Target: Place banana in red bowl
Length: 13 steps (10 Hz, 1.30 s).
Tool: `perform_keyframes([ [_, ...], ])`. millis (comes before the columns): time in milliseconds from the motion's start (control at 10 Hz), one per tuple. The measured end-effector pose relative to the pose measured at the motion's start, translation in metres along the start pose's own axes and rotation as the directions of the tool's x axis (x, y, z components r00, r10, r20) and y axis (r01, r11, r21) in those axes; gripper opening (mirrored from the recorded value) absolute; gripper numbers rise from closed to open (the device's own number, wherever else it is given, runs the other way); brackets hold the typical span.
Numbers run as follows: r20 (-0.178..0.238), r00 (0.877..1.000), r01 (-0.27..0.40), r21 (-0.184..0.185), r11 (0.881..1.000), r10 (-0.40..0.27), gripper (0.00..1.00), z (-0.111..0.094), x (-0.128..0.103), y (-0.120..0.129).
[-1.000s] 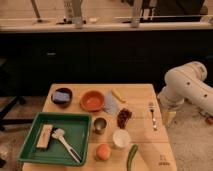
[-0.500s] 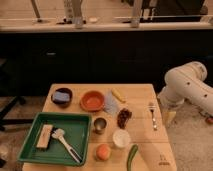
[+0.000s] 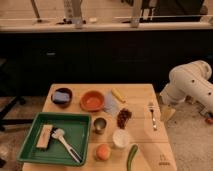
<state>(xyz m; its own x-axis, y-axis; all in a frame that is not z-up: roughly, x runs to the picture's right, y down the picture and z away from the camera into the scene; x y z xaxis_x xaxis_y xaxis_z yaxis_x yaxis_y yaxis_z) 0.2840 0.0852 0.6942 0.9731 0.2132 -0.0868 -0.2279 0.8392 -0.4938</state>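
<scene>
whether the gripper (image 3: 167,114) is spread or closed cannot be told; it is seen hanging under the white arm (image 3: 190,82), just off the right edge of the wooden table (image 3: 137,95), at 3 o'clock from the table's middle, and nothing is seen to be held by it. the banana (image 3: 118,95) is found lying flat on the table top at about 1 o'clock from the middle, near the far edge, well apart from the gripper. the red bowl (image 3: 92,100) is set at 11 o'clock from the middle, and the banana is placed at 2 o'clock from it, outside it. a pale bluish item (image 3: 111,105) is laid between the two, touching or nearly touching the bowl's rim. a dark bowl (image 3: 62,96) with blue contents is set at 9 o'clock from the red bowl. a fork (image 3: 152,116) is laid near the right edge, at 9 o'clock from the gripper. a green tray (image 3: 77,125) is placed at 8 o'clock from the middle, with a tan block (image 3: 44,136) and a white-handled tool (image 3: 65,142) inside. a metal cup (image 3: 99,125), a white cup (image 3: 120,138), an orange fruit (image 3: 103,151) and a green cucumber (image 3: 132,155) are gathered towards 6 o'clock.
</scene>
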Motion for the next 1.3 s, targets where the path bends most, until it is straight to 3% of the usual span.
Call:
perform_keyframes([
  [500,0.072,0.996,-0.046,0.022,0.999,0.044,0.80,-0.002,-0.025,-0.013],
  [800,0.127,0.989,-0.084,0.030,0.996,0.080,0.80,0.012,-0.038,-0.017],
  [1300,0.138,0.987,-0.081,0.026,0.996,0.077,0.80,0.040,-0.077,-0.028],
])
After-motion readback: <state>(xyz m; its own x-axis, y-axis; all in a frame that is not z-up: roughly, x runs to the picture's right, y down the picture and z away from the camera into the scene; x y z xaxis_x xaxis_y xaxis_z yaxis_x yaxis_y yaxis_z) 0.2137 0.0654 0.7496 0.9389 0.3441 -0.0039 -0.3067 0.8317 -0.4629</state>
